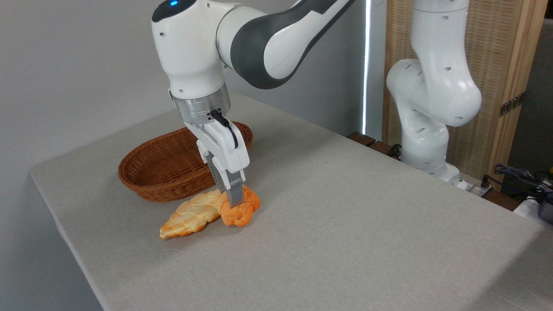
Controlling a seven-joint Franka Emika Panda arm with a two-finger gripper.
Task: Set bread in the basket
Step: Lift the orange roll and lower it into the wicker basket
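The robot arm (pixel 259 39) is big, round and shiny white, with dark grey bands at its bends. A small blue light (pixel 173 3) glows on top. Little round screw holes dot the white shell. A silver metal ring (pixel 201 108) sits below the wrist. A thin black cable (pixel 227 125) curls down the white claw (pixel 235 196), which has grey fingers (pixel 235 190).

Your arm (pixel 268 39) reaches in from the upper right, wrist bent straight down, and your gripper (pixel 235 201) points vertically at the table; its fingers seem nearly closed, though one hides the other
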